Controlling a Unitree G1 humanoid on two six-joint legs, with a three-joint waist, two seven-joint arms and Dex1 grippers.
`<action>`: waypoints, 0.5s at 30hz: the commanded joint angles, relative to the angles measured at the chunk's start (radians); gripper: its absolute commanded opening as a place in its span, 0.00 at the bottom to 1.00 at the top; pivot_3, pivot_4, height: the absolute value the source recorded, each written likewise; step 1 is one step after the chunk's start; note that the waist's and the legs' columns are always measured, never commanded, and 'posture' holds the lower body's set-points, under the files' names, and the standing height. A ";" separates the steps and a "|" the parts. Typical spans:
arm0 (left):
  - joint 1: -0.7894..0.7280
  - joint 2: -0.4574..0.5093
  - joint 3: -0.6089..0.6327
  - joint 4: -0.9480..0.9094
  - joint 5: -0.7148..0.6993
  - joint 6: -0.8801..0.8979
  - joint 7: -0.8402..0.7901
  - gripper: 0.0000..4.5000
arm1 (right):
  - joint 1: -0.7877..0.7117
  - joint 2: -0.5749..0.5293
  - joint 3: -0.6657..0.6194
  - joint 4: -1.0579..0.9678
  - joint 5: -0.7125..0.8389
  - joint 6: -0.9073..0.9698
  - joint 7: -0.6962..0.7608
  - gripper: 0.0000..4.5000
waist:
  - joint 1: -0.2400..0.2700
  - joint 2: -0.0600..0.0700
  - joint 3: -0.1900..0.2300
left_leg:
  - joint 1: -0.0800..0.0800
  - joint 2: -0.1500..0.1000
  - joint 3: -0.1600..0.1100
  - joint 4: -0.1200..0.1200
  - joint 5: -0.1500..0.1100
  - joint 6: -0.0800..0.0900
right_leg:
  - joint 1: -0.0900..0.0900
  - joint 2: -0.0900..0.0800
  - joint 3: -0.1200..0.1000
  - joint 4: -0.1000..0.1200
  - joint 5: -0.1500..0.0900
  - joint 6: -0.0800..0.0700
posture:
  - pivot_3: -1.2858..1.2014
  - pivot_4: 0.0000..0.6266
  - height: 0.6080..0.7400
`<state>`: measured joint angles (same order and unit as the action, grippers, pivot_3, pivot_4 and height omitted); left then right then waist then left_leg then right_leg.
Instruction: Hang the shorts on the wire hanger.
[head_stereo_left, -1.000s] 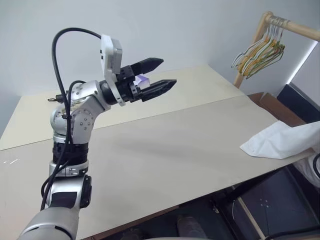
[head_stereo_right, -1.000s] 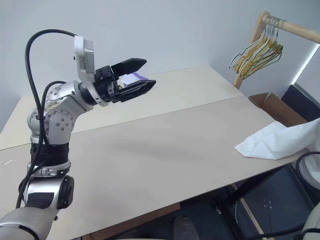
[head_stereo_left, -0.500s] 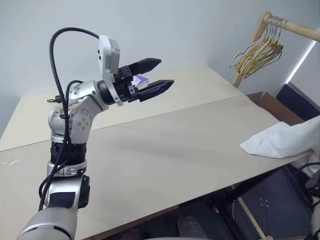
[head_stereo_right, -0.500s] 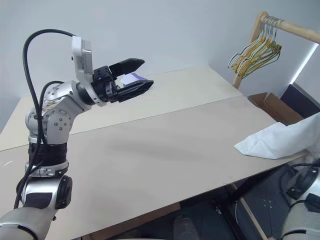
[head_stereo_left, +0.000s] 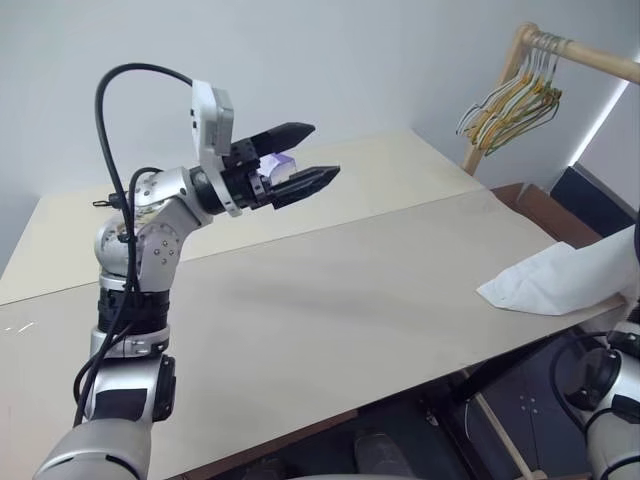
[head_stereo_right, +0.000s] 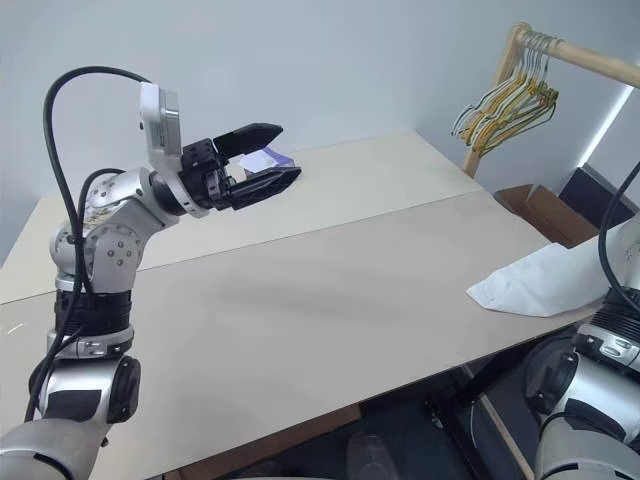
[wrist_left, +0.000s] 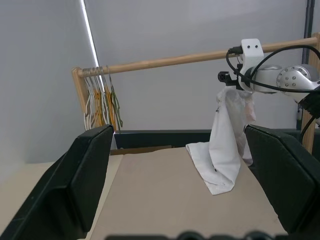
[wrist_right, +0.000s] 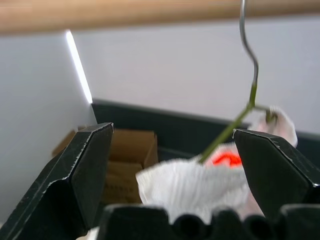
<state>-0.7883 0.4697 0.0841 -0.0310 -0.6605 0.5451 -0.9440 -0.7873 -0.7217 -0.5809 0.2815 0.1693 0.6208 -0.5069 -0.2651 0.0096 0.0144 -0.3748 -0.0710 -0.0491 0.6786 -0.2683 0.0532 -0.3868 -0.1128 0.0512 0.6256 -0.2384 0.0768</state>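
**Shorts draped off the table's right edge, both claws wide**

Far left: left claw (head_stereo_left: 322, 150) raised above the table (head_stereo_left: 330, 300), pointing toward the right side, jaws spread wide, nothing between them. Clear of the tabletop, touching nothing. Just behind its fingers, a small white-and-purple tissue box (head_stereo_left: 283, 159) on the table's far half, partly hidden.

Middle: bare beige tabletop, with a seam running across it from left to right.

Right: shorts (head_stereo_left: 555, 278) with one white end lying on the table's right edge, the rest leading up and off past the edge. From the left wrist camera, fabric hanging in a long loose fold from just under the right arm's wrist (wrist_left: 260, 75), lower end resting on the table corner; two tiny dark marks near the hem.

From the right wrist camera: right claw (wrist_right: 172, 130) with jaws spread wide, not clamped on anything. Ahead of it, bunched white cloth with a red mark, and the wire hanger (wrist_right: 235, 125) rising out of the cloth, hook curving up toward the wooden rod (head_stereo_left: 590, 55). Cannot tell whether the hook sits on the rod.

Further back on the right: a cluster of pale yellow and green hangers (head_stereo_left: 510, 100) at the rod's far end, and a cardboard box (head_stereo_left: 530, 205) below, beyond the table corner.
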 joint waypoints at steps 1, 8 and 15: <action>-0.010 0.014 0.016 -0.024 0.003 -0.020 -0.001 1.00 | 0.000 0.003 0.035 -0.076 -0.063 -0.088 -0.010 0.99 | 0.000 0.000 0.000 | 0.000 0.000 0.000 0.000 0.000 0.000 | 0.000 0.000 0.000 0.000 0.000 0.000 | 0.41 0.00 1.00; 0.044 0.028 0.015 -0.027 0.052 -0.078 0.010 1.00 | 0.075 0.045 0.187 -0.243 -0.061 -0.437 0.251 0.99 | -0.003 0.000 0.000 | 0.002 0.000 0.001 -0.001 0.000 0.000 | 0.000 0.000 0.002 0.000 0.000 0.000 | 0.41 0.00 1.00; 0.198 0.120 0.007 -0.080 0.145 -0.123 0.002 1.00 | 0.103 0.081 0.362 -0.250 0.196 -0.417 0.870 0.99 | -0.016 0.000 0.000 | 0.004 0.001 0.000 -0.001 0.000 0.000 | 0.002 0.003 0.002 0.000 0.000 0.000 | 0.44 0.00 1.00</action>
<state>-0.6085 0.5689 0.0803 -0.0675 -0.5414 0.4517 -0.9504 -0.6854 -0.6460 -0.2568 0.0506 0.3032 0.2050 0.2213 -0.2814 0.0094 0.0141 -0.3704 -0.0704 -0.0491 0.6768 -0.2682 0.0530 -0.3852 -0.1103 0.0527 0.6259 -0.2384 0.0768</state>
